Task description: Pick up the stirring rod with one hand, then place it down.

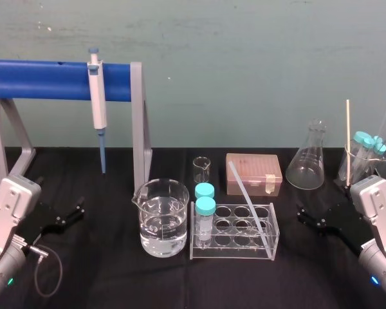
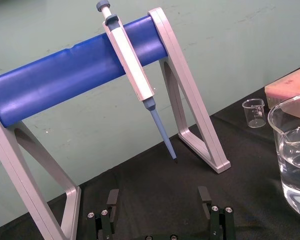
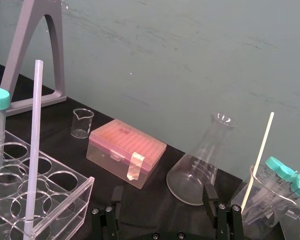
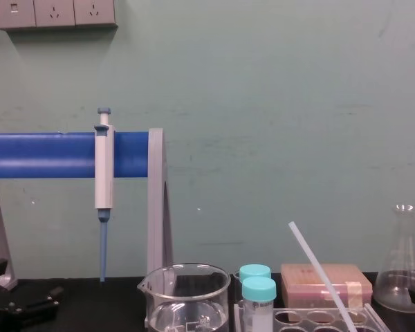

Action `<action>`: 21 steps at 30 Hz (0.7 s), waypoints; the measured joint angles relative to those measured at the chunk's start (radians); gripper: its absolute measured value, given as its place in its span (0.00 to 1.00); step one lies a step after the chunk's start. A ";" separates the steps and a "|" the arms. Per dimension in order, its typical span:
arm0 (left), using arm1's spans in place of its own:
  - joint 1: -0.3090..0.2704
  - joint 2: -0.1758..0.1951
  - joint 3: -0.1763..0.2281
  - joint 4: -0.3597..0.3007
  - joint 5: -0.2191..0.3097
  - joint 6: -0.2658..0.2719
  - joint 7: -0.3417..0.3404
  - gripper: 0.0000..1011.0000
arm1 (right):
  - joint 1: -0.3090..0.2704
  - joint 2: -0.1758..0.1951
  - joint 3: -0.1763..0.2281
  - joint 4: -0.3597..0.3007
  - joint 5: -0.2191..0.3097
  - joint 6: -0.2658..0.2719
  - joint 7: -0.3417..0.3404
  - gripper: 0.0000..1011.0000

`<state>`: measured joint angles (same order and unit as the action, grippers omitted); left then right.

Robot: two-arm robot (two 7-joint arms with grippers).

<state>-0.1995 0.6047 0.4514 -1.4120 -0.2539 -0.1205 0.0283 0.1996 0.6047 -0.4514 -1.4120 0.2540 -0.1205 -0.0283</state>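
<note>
The stirring rod [image 1: 248, 205] is a translucent white stick leaning in the clear tube rack [image 1: 233, 246] at the table's middle, its top tilted toward the back left. In the right wrist view the stirring rod [image 3: 33, 150] stands tall over the rack, and in the chest view the stirring rod [image 4: 318, 266] slants up from it. My right gripper [image 1: 310, 217] rests open on the table to the rack's right, apart from the rod, and the right gripper [image 3: 163, 197] holds nothing between its fingers. Far to the left, my left gripper [image 1: 67, 212] lies open on the table; the left gripper [image 2: 158, 200] is empty too.
Two teal-capped tubes [image 1: 205, 215] stand in the rack beside a beaker of water [image 1: 161, 217]. Behind are a small beaker [image 1: 201, 170], a pink tip box [image 1: 253, 173] and a flask [image 1: 307, 158]. A pipette [image 1: 98, 106] hangs on the blue stand [image 1: 45, 78]. A beaker with tubes and a thin stick [image 1: 347, 138] sits far right.
</note>
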 joint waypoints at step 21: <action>0.000 0.000 0.000 0.000 0.000 0.000 0.000 0.99 | -0.012 -0.002 0.013 -0.002 -0.030 -0.115 0.071 0.99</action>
<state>-0.1996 0.6047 0.4514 -1.4120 -0.2538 -0.1205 0.0283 0.1877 0.6026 -0.4386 -1.4143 0.2235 -0.2353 0.0425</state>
